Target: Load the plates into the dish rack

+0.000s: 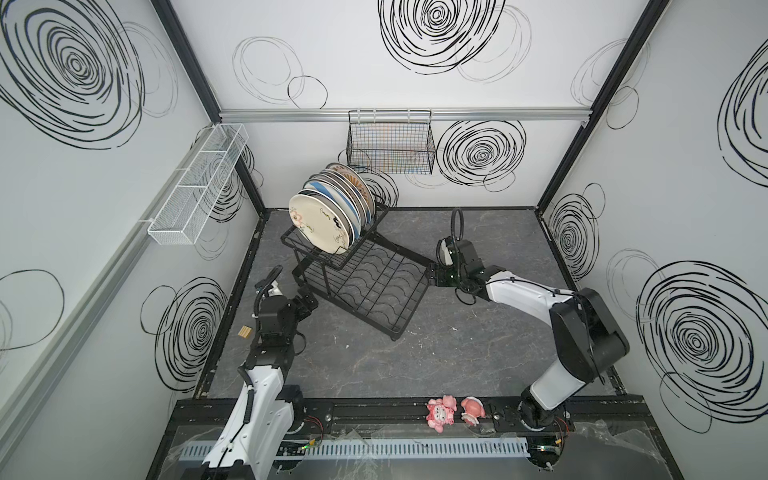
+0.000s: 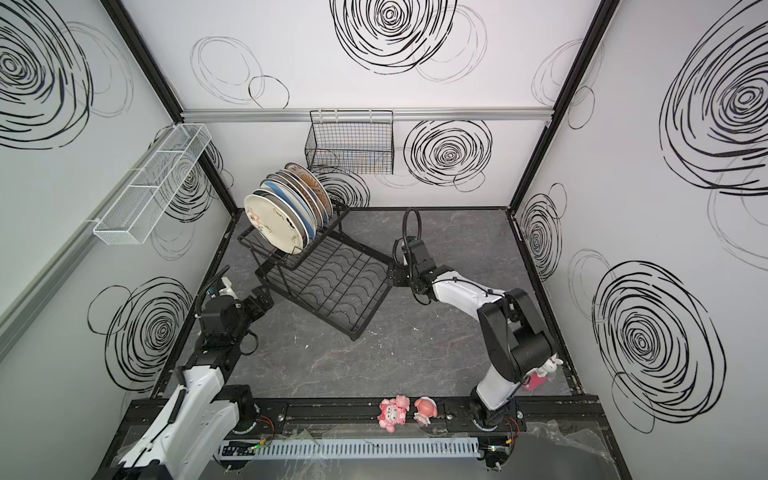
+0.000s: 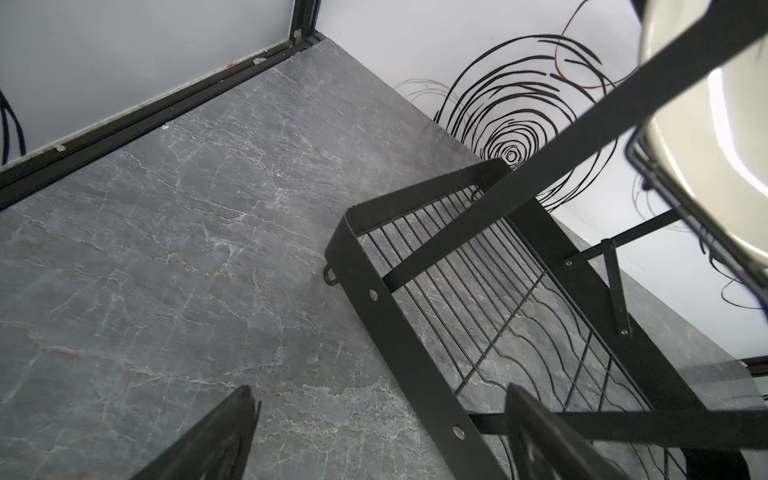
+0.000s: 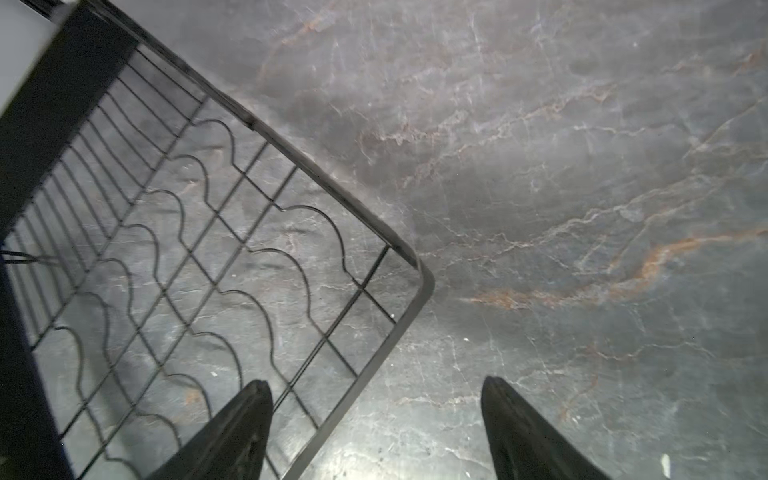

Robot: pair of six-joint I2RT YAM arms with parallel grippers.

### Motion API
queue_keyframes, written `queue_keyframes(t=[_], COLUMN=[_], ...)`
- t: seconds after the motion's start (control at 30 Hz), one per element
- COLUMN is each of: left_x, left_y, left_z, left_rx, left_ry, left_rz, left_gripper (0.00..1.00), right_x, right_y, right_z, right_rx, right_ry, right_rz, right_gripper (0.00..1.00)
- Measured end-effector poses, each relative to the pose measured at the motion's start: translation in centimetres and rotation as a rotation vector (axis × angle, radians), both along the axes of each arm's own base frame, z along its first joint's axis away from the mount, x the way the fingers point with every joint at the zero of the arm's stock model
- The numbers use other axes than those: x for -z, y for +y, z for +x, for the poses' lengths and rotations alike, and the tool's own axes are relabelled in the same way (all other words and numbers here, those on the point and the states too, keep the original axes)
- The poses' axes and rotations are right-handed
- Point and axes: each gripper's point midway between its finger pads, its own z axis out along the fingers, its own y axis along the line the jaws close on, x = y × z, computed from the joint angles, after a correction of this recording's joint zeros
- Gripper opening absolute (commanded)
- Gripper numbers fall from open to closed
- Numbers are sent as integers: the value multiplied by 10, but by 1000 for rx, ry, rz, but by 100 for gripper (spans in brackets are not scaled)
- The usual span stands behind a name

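On the raised tier of the rack [image 1: 365, 291] the plates [image 1: 328, 220] stand on edge, packed close. None shows on the table [image 1: 415, 365], so loading looks done. The lower tray is bare.

The left claw [image 3: 379, 394] is wide and empty, low at the rack's near left corner. In its wrist view the fingers sit either side of the lower frame band; whether they touch it cannot be told. The right claw [image 4: 376, 380] is also wide and empty, just off the tray's right corner.

The load sits high and at one end, so the rack is probably top-heavy. A nudge or snag on the frame from either claw could rock or slide it. The front plate has only the tier's low rim before it, and a jolt might tip it out onto the table.
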Motion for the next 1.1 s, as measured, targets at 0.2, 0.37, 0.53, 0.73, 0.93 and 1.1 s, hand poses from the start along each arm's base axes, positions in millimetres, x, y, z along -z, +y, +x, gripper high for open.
queue_keyframes(t=[0.2, 0.37, 0.53, 0.73, 0.93, 1.1], left_x=[-1, 1, -2, -2, -6, -13], left_y=[-1, -1, 0, 3, 3, 7], left_z=[0, 0, 0, 0, 3, 5], left_rx=[3, 4, -4, -16, -10, -23], left_ry=[-5, 3, -8, -7, -23, -49], left_rz=[1, 1, 6, 14, 35, 64], left_gripper=[96, 96, 96, 96, 96, 96], right_x=[18, 31, 32, 29, 28, 29], right_y=[5, 11, 3, -25, -69, -118], right_z=[6, 14, 23, 41, 51, 41], right_rx=[4, 7, 29, 96, 166, 235], right_ry=[21, 34, 26, 17, 22, 38], right_rz=[-57, -106, -138, -114, -102, -104], right_gripper=[84, 84, 84, 83, 83, 84])
